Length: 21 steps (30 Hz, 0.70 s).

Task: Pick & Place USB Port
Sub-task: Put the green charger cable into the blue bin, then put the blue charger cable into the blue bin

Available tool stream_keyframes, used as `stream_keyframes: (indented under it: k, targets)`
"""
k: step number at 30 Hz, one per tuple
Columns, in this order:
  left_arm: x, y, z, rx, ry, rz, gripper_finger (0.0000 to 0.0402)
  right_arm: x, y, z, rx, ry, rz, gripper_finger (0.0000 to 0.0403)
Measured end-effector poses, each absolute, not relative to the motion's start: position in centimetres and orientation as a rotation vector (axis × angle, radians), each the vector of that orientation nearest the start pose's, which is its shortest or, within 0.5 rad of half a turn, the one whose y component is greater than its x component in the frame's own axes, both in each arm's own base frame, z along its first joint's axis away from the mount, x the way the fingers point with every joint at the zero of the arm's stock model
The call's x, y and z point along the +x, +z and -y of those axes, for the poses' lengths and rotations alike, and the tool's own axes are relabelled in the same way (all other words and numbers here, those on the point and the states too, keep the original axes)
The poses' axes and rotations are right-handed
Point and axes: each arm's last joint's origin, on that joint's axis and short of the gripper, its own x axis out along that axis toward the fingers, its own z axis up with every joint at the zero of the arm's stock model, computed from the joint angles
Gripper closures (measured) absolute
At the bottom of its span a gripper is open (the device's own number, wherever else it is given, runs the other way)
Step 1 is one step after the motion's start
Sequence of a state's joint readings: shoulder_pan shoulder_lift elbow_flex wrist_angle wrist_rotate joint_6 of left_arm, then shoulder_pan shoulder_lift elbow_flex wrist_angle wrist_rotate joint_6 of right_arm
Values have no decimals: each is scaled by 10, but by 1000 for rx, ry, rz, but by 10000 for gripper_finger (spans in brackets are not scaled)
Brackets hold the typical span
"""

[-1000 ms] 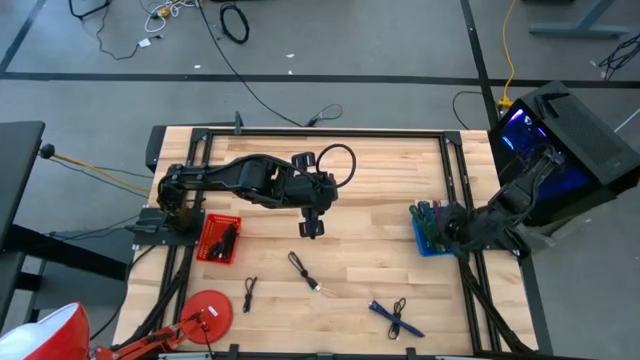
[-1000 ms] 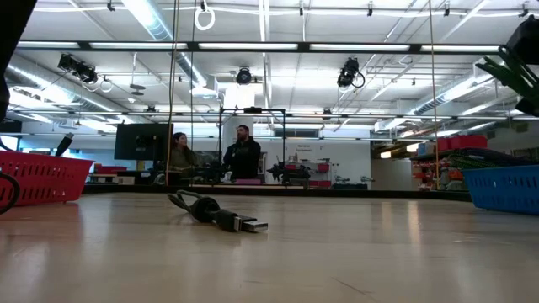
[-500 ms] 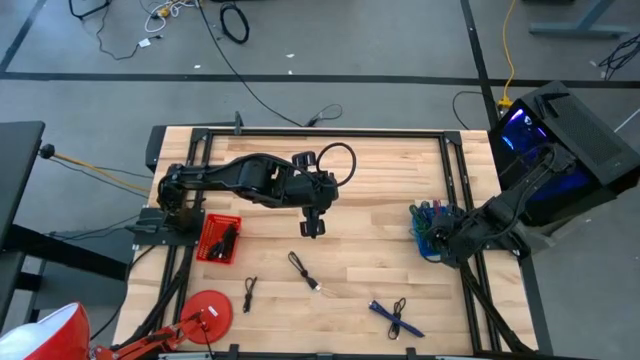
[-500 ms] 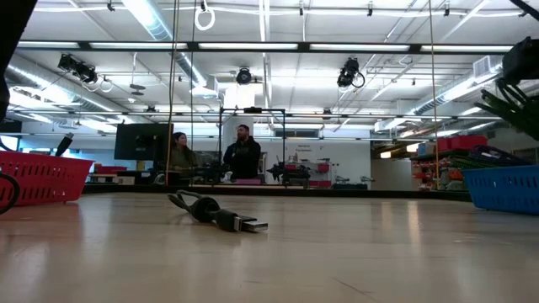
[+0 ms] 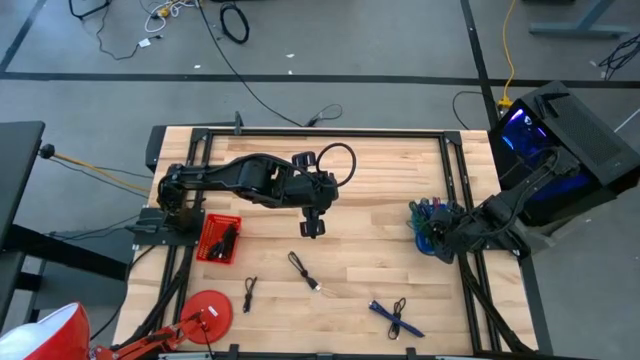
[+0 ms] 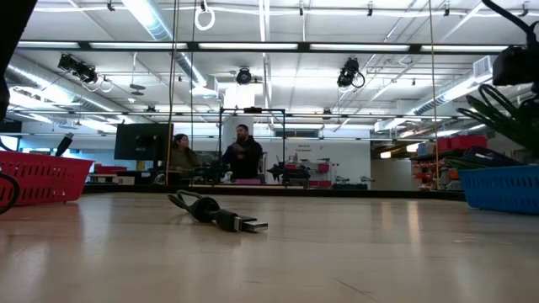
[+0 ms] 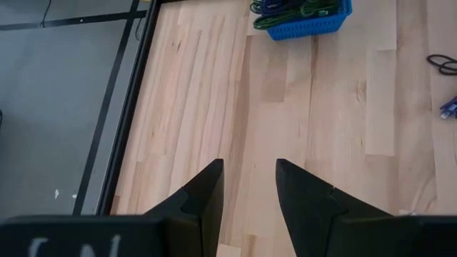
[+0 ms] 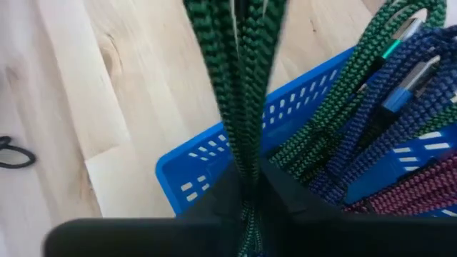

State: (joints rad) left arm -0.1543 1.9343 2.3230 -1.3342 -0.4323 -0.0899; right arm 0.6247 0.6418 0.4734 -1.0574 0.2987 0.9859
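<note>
At the three-o'clock edge of the tabletop (image 5: 380,180), the right arm's fingers (image 8: 275,189) are pressed together on a green braided cable (image 8: 239,86), whose doubled strands run straight out from between them in the right wrist view. The right gripper (image 5: 437,232) hangs over the blue basket (image 5: 422,240), which holds a tangle of green, blue and purple braided cables (image 8: 371,128); the gripped strands pass over the basket's perforated near wall. In the low view the basket (image 6: 504,187) stands at the far right, with green strands fanning above it.

Near the tabletop's centre, the left arm's fingers (image 7: 203,196) stand apart with nothing between them, only bare wood showing in the gap. The left gripper (image 5: 311,226) reaches in from the nine-o'clock side and is well apart from the basket.

Just at six o'clock from the left gripper lies a black USB cable (image 5: 303,270), its metal plug end pointing toward five o'clock; in the low view it is the coiled lead (image 6: 215,212) with a silver connector. Another short black cable (image 5: 249,293) lies toward seven o'clock, beside a red disc (image 5: 205,310). A blue cable and a black one (image 5: 395,317) lie together near the five-o'clock edge. A red basket (image 5: 219,239) sits at the nine-o'clock side with dark items inside.

Beyond the tabletop, two people (image 6: 210,156) are at a desk in the room.
</note>
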Motion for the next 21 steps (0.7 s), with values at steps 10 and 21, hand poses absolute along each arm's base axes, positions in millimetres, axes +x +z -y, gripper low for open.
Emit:
stream_keyframes:
  k: [10, 21]
  targets:
    - [370, 422, 45, 195, 294, -895, 268, 81, 190, -47, 339, -279, -1081, 351]
    - [370, 422, 45, 195, 295, -895, 268, 80, 190, -45, 340, -325, -1051, 368]
